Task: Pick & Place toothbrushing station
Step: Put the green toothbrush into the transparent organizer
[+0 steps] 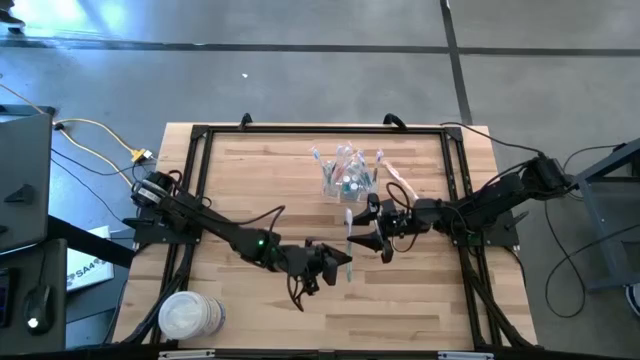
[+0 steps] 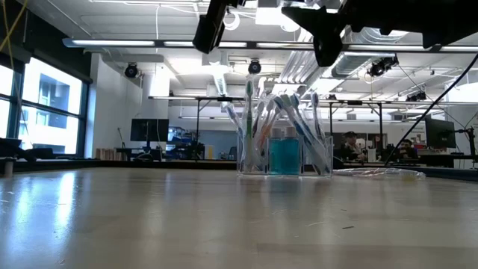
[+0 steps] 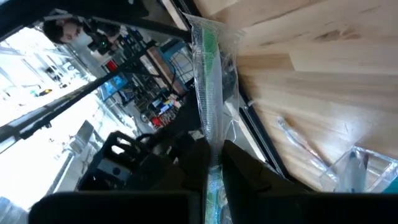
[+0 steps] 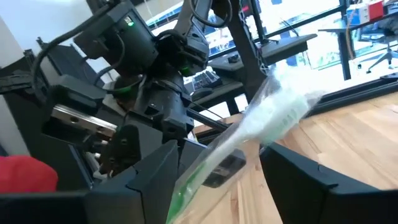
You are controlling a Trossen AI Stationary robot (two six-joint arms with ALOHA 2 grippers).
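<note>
A clear cup [image 1: 348, 180] holding several toothbrushes stands upright on the wooden table's far middle, also seen in the low view as the cup [image 2: 284, 153]. My left gripper [image 1: 338, 266] is shut on a wrapped toothbrush [image 1: 349, 240] held above the table, nearer than the cup. My right gripper [image 1: 377, 228] is open beside it, and the toothbrush [image 4: 249, 143] passes between its two fingers. Whether those fingers touch the toothbrush, I cannot tell. Another wrapped toothbrush [image 1: 400, 180] lies flat on the table right of the cup. My left gripper pinches the wrapped toothbrush between its two fingers near its near end [image 3: 211, 158]. The fingers come about level from the table's left and lie across the brush. The brush is lifted clear of the table and runs from the fingers toward the far edge.
A round tub with a white lid sits at the table's near left corner. A black frame [image 1: 200, 135] rims the wooden top. Cables [image 1: 100, 145] trail off the far left. Bare wood lies along the near edge.
</note>
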